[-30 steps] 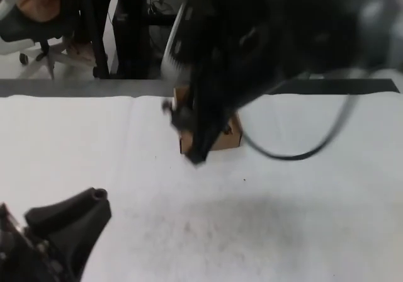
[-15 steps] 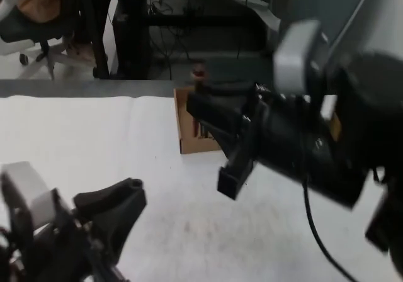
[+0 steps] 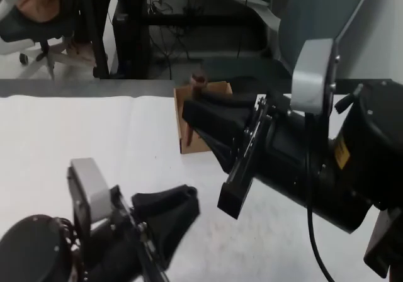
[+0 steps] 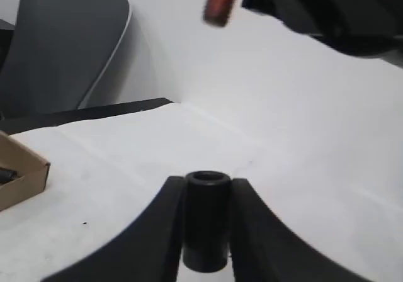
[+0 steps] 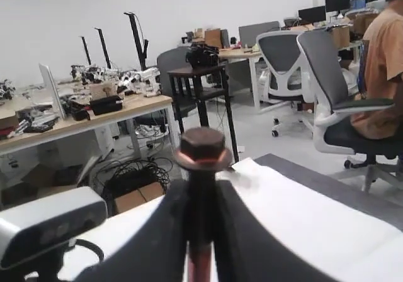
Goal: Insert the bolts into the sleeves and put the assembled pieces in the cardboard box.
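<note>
My left gripper [image 3: 182, 199] is low at the bench's near left, shut on a black sleeve [image 4: 204, 225] that stands upright between its fingers [image 4: 157, 231]. My right gripper [image 3: 195, 109] is held in front of the cardboard box [image 3: 211, 90] and hides much of it. It is shut on a coppery bolt [image 5: 201, 153] with its hex head [image 3: 199, 79] pointing up, and the fingers [image 5: 167, 231] clamp the shank. In the left wrist view the bolt [image 4: 221, 2] hangs high above the sleeve, and a corner of the box [image 4: 22, 169] stands off to one side.
White cloth [image 3: 75, 131] covers the bench, with open room at the left and middle. A dark piece [image 4: 5, 175] lies inside the box. Office chairs [image 3: 38, 17] and desk frames [image 3: 132, 24] stand beyond the far edge.
The right arm has drawn back from over the box toward the near right, with the bolt now raised in front of the box. The left arm has come forward and to the right.
</note>
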Motion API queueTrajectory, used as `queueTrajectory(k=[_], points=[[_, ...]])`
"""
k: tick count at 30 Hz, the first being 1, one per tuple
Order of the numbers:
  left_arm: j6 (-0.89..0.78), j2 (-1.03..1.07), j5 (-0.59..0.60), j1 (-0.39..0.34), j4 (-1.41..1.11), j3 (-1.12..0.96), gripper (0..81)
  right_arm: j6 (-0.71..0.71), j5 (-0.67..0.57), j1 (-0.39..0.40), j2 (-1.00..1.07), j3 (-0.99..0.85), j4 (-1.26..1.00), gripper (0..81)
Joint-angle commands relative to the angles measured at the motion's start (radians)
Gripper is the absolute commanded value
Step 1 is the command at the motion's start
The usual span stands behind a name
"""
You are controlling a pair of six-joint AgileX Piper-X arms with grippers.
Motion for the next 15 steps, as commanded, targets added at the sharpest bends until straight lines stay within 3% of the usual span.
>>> queueTrajectory(k=[1,15], points=[[0.008,0.001,-0.020,-0.023,-0.047,-0.019,1.8,0.007,0.006,0.001,-0.014,0.000,0.036,0.6],[0.016,0.001,-0.077,-0.016,-0.143,-0.018,1.8,0.007,0.016,0.001,-0.014,0.003,0.136,0.6]])
